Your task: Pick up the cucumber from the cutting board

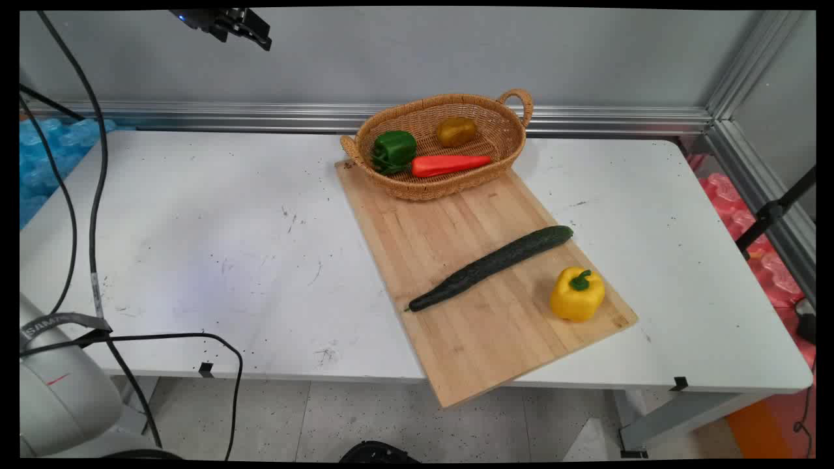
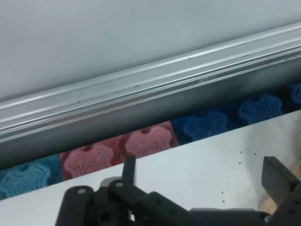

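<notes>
High up, end effector [image 1: 251, 29] agape — basket [image 1: 502, 140] far below.

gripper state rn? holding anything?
Gripper: open, holding nothing, raised high above the table's far left, away from the basket.

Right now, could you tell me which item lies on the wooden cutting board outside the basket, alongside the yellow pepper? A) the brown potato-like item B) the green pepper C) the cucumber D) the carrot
C: the cucumber lies diagonally across the cutting board near the yellow pepper, while the carrot, green pepper and brown item all sit inside the wicker basket.
</notes>
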